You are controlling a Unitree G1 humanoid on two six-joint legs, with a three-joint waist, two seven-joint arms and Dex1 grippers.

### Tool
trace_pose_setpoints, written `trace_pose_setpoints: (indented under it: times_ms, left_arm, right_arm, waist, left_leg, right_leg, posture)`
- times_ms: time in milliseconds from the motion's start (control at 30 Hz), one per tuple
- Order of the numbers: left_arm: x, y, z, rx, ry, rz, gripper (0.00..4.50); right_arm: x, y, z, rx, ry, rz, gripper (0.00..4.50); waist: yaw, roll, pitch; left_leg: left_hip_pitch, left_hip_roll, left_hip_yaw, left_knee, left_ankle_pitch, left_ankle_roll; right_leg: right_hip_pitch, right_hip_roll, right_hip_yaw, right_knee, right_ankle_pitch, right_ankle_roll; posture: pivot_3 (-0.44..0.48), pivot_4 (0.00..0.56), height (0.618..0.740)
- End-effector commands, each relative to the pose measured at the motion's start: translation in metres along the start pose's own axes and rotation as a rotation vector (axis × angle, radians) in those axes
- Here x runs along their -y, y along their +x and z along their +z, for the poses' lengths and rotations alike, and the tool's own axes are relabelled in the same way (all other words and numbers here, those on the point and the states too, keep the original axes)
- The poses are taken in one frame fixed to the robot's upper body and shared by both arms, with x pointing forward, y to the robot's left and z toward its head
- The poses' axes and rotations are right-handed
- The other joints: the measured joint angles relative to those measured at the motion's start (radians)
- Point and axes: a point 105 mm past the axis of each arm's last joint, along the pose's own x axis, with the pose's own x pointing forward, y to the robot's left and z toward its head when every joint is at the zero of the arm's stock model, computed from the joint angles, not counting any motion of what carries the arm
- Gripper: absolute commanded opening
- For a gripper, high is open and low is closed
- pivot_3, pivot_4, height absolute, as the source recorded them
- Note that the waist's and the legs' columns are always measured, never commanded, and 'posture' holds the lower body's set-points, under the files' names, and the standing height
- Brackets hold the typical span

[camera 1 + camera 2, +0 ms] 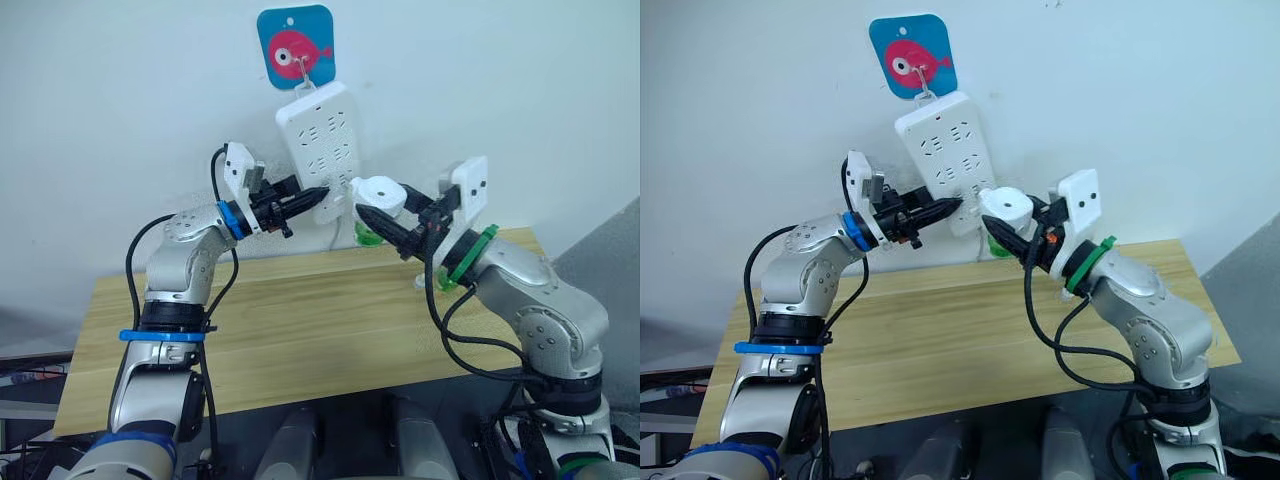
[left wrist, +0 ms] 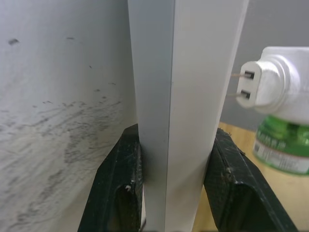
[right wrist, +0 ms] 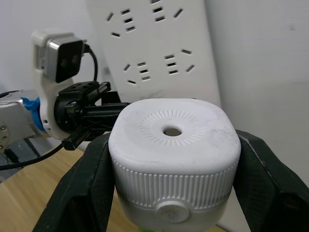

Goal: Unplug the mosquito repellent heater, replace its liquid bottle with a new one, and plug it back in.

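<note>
Left gripper [image 1: 312, 200] is clamping its jaws on the lower edge of the tall white plastic multi-socket power strip [image 1: 322, 140], which is hanging from a blue fish-print wall hook [image 1: 296, 45]. Right gripper [image 3: 169, 193] is pinching the small white rounded plastic mosquito repellent heater [image 3: 174, 154], w/ green liquid bottle [image 2: 282, 145] attached, just beside the strip's lower corner, prongs [image 2: 236, 84] bared toward it, above the light wooden bench [image 1: 330, 320].
</note>
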Motion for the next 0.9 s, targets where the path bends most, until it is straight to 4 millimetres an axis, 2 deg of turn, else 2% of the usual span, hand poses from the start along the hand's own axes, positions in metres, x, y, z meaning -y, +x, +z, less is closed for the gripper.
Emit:
trace_pose_setpoints:
  times_ms: [33, 233, 500, 900]
  left_arm:
    - [0.002, 0.003, 0.02, 0.043, 0.037, -0.022, 1.31]
    - [0.005, 0.003, 0.019, 0.033, 0.036, -0.03, 1.31]
    - [0.003, 0.002, 0.021, 0.044, 0.062, -0.015, 1.31]
    - [0.004, 0.004, 0.021, 0.041, 0.064, -0.018, 1.31]
  right_arm:
    - [0.0, 0.003, 0.006, 0.023, -0.034, 0.005, 2.93]
    - [0.005, 0.011, 0.008, 0.039, -0.031, -0.022, 2.93]
    - [0.011, 0.011, 0.01, 0.062, -0.037, -0.044, 2.93]
    - [0.01, 0.015, 0.013, 0.06, -0.099, -0.034, 2.93]
  waist:
    - [0.0, 0.0, 0.0]
    - [0.0, 0.0, 0.0]
    - [-0.002, 0.0, 0.0]
    - [-0.002, 0.0, 0.0]
  left_leg:
    - [0.0, 0.0, 0.0, 0.0, 0.0, 0.0]
    - [0.0, 0.0, 0.0, 0.0, 0.0, 0.0]
    - [0.0, 0.0, 0.0, 0.0, 0.0, 0.0]
    - [0.0, 0.0, 0.0, 0.001, 0.0, 0.0]
  right_leg:
    - [0.0, 0.0, 0.0, 0.0, 0.0, 0.0]
    - [0.0, 0.0, 0.0, 0.001, 0.0, 0.0]
    - [-0.001, 0.0, 0.0, 0.002, 0.0, 0.0]
    - [-0.001, 0.0, 0.0, 0.002, 0.0, 0.0]
  posture:
    - [0.003, 0.191, 0.74]
    - [0.012, 0.196, 0.74]
    - [0.016, 0.203, 0.74]
    - [0.016, 0.204, 0.74]
